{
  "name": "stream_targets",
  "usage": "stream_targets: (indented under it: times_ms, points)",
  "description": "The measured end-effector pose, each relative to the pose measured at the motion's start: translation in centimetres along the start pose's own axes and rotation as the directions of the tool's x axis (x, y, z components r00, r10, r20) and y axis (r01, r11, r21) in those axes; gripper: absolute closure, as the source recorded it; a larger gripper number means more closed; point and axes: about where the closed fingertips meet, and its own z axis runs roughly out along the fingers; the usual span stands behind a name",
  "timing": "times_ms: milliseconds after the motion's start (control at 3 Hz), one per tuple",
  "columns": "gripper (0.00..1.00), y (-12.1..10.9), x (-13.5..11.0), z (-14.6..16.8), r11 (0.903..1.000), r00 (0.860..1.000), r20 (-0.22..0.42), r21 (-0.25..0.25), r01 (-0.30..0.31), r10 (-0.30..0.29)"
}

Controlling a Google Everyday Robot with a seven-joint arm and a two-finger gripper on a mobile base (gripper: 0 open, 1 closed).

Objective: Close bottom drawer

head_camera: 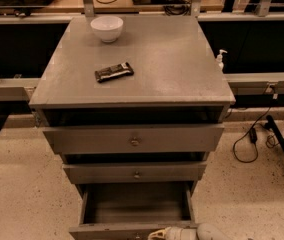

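Item: grey desk [157,69] with three drawers, centre of frame.
- Bottom drawer [132,206]: lower centre, pulled well out, its shallow box bare, its front at the bottom edge of the frame.
- Middle drawer [102,174] and top drawer [82,140]: stacked above it, each with a small knob and a dark gap above.
- Gripper [163,232]: bottom edge, just right of centre, at the bottom drawer's front; released or clenched, cannot tell.
- Desk top: white bowl [107,28] upper left; dark wrapped bar [114,72] nearer the front, well apart from the bowl.
- Right of desk: pump bottle [221,60].
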Motion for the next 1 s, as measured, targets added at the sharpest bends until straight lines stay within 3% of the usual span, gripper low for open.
stream_targets:
  times_ms: [1000]
  points:
    - [1.00, -3.4, 0.4, 0.4, 0.9957, 0.996, 0.000, 0.016, 0.092, -0.092]
